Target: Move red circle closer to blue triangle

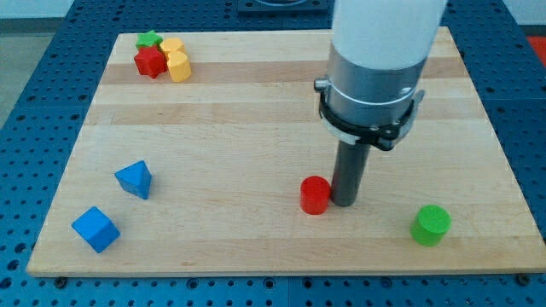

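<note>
The red circle (315, 194) lies on the wooden board right of the middle, toward the view's bottom. My tip (344, 203) stands just to the right of the red circle, touching or nearly touching its right side. The blue triangle (135, 179) lies far to the view's left, at about the same height on the board. The rod hangs from a large white and grey arm body that covers part of the board's upper right.
A blue cube (95, 228) sits at the lower left, below the blue triangle. A green circle (430, 225) lies at the lower right. A green star (149, 39), a red star (150, 61) and yellow blocks (176, 60) cluster at the top left. The board (256, 94) ends just below the lower blocks.
</note>
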### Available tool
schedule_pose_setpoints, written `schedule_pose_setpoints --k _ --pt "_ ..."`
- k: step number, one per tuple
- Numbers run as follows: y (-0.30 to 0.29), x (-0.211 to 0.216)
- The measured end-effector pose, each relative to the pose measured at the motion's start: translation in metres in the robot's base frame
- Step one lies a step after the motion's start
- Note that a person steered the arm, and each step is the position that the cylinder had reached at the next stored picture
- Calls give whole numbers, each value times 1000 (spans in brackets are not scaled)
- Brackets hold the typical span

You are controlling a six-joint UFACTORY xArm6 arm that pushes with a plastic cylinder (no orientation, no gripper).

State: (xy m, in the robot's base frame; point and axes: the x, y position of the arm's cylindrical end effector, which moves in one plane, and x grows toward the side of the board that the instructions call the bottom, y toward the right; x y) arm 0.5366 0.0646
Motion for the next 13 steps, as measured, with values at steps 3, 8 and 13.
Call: schedule_pose_setpoints --k 3,8,13 --pt "-81 24" --pt "-115 13" --pt "-114 -10"
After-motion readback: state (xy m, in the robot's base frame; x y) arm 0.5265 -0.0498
